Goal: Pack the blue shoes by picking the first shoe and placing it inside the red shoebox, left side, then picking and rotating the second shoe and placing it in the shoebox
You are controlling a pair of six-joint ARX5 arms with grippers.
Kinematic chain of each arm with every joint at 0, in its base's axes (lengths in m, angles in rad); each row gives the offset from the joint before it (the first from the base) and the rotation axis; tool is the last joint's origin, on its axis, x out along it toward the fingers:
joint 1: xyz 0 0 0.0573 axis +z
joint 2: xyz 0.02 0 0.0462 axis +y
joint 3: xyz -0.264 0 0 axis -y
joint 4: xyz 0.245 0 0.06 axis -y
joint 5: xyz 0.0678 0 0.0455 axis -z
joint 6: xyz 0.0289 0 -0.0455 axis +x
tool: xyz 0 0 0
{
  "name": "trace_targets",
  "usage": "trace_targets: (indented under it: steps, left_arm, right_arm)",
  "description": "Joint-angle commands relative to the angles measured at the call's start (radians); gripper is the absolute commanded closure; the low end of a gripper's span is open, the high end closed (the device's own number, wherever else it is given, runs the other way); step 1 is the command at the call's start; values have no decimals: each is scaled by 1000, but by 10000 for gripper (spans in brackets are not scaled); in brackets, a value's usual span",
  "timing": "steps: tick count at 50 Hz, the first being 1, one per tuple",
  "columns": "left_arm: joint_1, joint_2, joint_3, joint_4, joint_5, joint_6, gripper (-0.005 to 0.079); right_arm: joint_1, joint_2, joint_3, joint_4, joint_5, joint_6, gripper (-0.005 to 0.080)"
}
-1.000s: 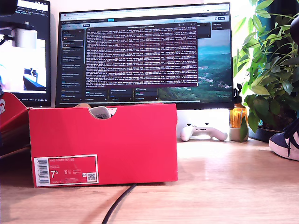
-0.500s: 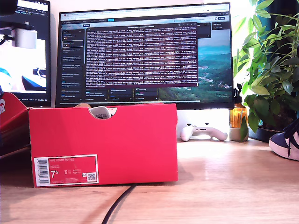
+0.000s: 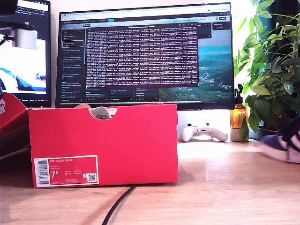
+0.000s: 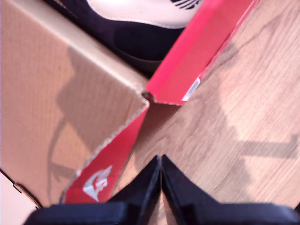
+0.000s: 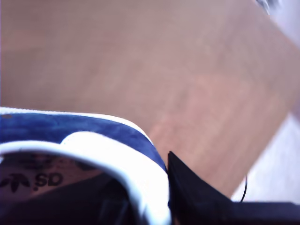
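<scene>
My second gripper [image 5: 164, 197] is clenched on the suede blue shoe [image 5: 93, 136], blurred at the exterior view's right edge above bare wooden desk [image 3: 225, 187]. My first gripper [image 4: 161, 187] is pressed closed, empty, beside the cardboard red shoebox [image 3: 103, 140], another shoe [image 4: 140, 33] inside.

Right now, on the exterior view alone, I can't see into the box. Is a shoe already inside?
Observer: Yes. The first wrist view shows a navy shoe lying inside the box.
Operator: And the first hand?
Observer: The first hand is shut and empty, above the table, just outside a box corner.
Operator: The other shoe, at the exterior view's right edge, is a blur. Is it held?
Observer: It seems so. The second hand is on its heel collar, with one finger outside the white rim.
</scene>
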State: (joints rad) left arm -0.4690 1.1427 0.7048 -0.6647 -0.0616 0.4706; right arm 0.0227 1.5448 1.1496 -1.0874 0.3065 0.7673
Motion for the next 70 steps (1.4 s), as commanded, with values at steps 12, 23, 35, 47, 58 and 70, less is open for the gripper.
trace_targets:
  steps: [12,23,35,47,58,70]
  left_arm:
    - [-2,2,-9,8,2,-8,759]
    - [-2,2,-9,8,2,-8,759]
    - [-2,2,-9,8,2,-8,759]
    - [-2,2,-9,8,2,-8,759]
    - [-2,2,-9,8,2,-8,759]
    - [-2,2,-9,9,6,-8,759]
  right_arm:
    - [3,-13,156,-10,-45,-573,765]
    - [3,-13,290,79,-219,-858,765]
    - [61,-13,440,230,-529,-1156,765]
    - [172,-13,486,407,-732,-1306,765]
    - [287,-6,486,568,-766,-1456,765]
    - [362,37,486,784,-764,-1501,765]
